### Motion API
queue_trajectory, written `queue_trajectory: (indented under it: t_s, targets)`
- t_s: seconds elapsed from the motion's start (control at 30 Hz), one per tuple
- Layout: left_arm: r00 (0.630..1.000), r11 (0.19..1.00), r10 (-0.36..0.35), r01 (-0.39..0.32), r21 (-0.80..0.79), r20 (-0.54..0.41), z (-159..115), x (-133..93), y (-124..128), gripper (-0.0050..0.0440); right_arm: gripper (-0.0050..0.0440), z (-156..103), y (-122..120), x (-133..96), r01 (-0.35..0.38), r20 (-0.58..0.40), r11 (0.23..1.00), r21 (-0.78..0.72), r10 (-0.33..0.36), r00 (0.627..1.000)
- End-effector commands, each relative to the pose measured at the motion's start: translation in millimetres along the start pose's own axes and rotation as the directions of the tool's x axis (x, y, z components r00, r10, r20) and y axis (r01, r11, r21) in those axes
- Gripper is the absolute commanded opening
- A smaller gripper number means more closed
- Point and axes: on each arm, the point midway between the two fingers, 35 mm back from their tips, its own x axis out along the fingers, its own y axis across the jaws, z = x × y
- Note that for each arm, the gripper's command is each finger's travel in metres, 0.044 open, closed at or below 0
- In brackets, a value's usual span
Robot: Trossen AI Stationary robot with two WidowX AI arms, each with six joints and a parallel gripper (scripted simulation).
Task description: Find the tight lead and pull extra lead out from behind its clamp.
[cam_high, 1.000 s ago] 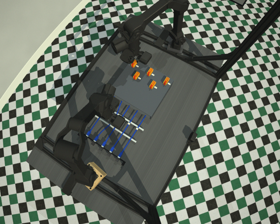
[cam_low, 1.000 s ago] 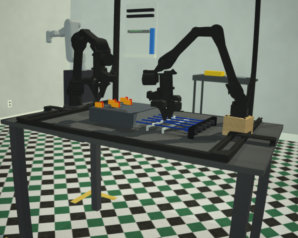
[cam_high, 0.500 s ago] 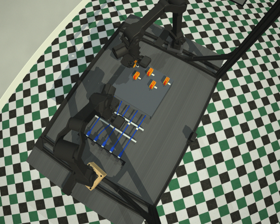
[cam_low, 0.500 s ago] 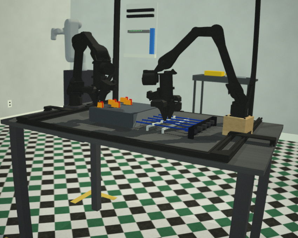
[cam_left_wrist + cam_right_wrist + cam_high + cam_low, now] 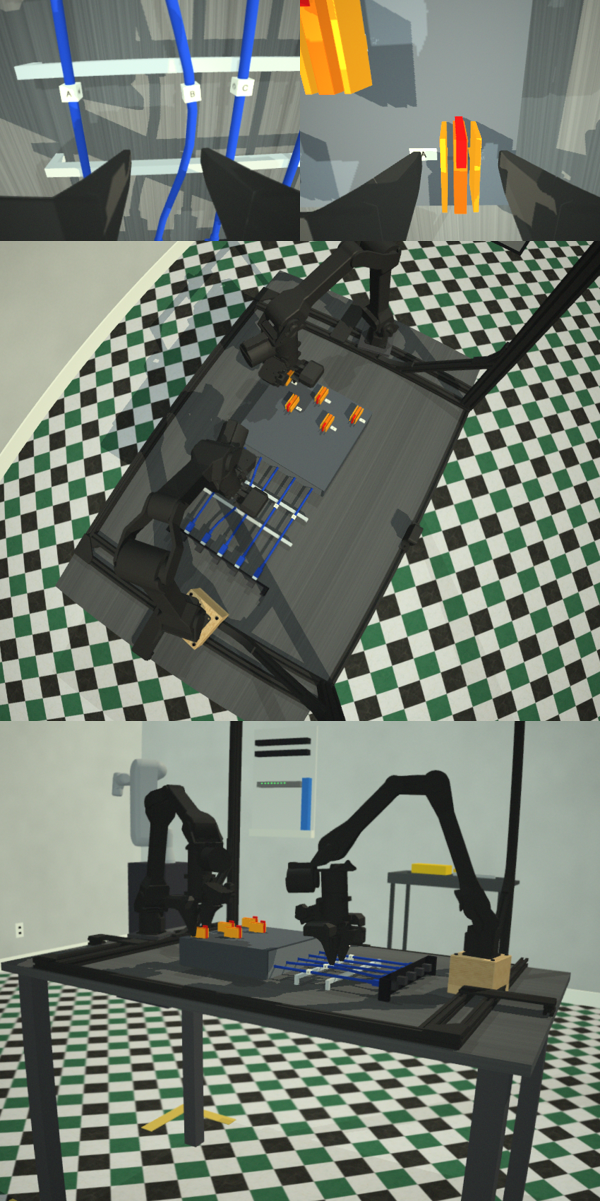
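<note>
My left gripper (image 5: 165, 155) (image 5: 339, 962) is open, one finger on each side of blue lead B (image 5: 191, 124), touching neither finger. Lead B bends sideways; lead A (image 5: 65, 46) and lead C (image 5: 236, 120) look straighter. Fingertips are hidden in the top view. My right gripper (image 5: 460, 158) is open around the orange and red handle A (image 5: 460, 191) (image 5: 200, 933), with gaps on both sides. Its label (image 5: 428, 154) reads A. The handle stands on the grey box (image 5: 300, 455) (image 5: 219, 961). Several leads end in plugs at the black socket bar (image 5: 384, 988).
Other orange handles stand close by, including one (image 5: 353, 46) up and left of handle A. Two white rails (image 5: 32, 71) (image 5: 148, 167) run under the leads. Lead D or another lead (image 5: 293, 163) shows at the right edge. A wooden block (image 5: 475, 974) carries the left arm.
</note>
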Motion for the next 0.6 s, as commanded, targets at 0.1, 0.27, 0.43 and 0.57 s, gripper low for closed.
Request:
queue_trajectory:
  t_s: [0.1, 0.27, 0.43, 0.57]
  targets:
    - [1.0, 1.0, 0.007, -0.007, 0.0, 0.024, 4.0, -6.9, 1.2, 0.0209, 0.0209, 0.0, 0.7, 0.7, 0.002, -0.001, 1.0, -0.003, -0.002, 1.0]
    - [1.0, 1.0, 0.007, -0.007, 0.0, 0.024, 4.0, -6.9, 1.2, 0.0209, 0.0209, 0.0, 0.7, 0.7, 0.002, -0.001, 1.0, -0.003, -0.002, 1.0]
    - [1.0, 1.0, 0.007, -0.007, 0.0, 0.024, 4.0, -6.9, 1.2, 0.0209, 0.0209, 0.0, 0.7, 0.7, 0.002, -0.001, 1.0, -0.003, -0.002, 1.0]
    - [1.0, 1.0, 0.007, -0.007, 0.0, 0.024, 4.0, -6.9, 1.2, 0.0209, 0.0209, 0.0, 0.7, 0.7, 0.002, -0.001, 1.0, -0.003, -0.002, 1.0]
